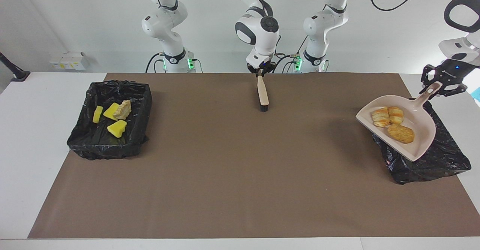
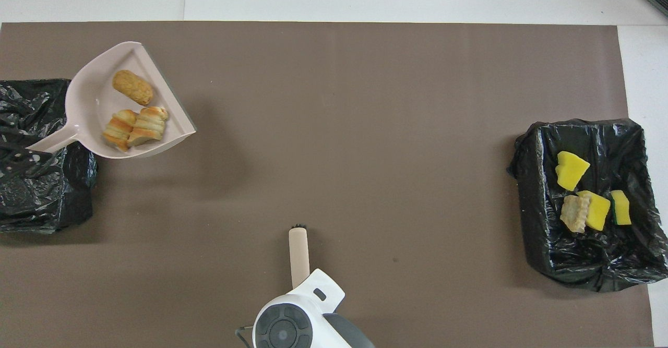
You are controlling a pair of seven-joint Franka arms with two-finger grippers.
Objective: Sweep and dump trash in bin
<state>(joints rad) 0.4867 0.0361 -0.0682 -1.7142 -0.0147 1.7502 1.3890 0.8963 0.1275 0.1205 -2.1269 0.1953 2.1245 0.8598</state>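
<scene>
In the facing view, the left end effector (image 1: 436, 87) grips the handle of the beige dustpan (image 1: 420, 145), held up over a bin lined with a black bag (image 1: 442, 163) at the left arm's end of the desk (image 1: 22, 130). Three bread-like pieces (image 1: 393, 124) lie in the pan. The pan hides much of this bin. The right end effector (image 1: 260, 72) holds the brush (image 1: 263, 94) over the brown mat (image 1: 240, 167). A second lined bin (image 1: 86, 141) sits at the right arm's end, with three yellow chunks (image 1: 117, 128) and a tan piece (image 1: 122, 109) inside.

In the overhead view, the dustpan (image 2: 86, 97) and its bread pieces (image 2: 134, 127) show well. The first bin (image 2: 42, 202) is cut off at the edge. The left end effector (image 2: 21, 155) is hard to pick out against the black bag. The right arm's wrist hides the right end effector; only the brush (image 2: 299, 251) pokes out. The second bin (image 2: 537, 223) holds the yellow chunks (image 2: 571, 169).
</scene>
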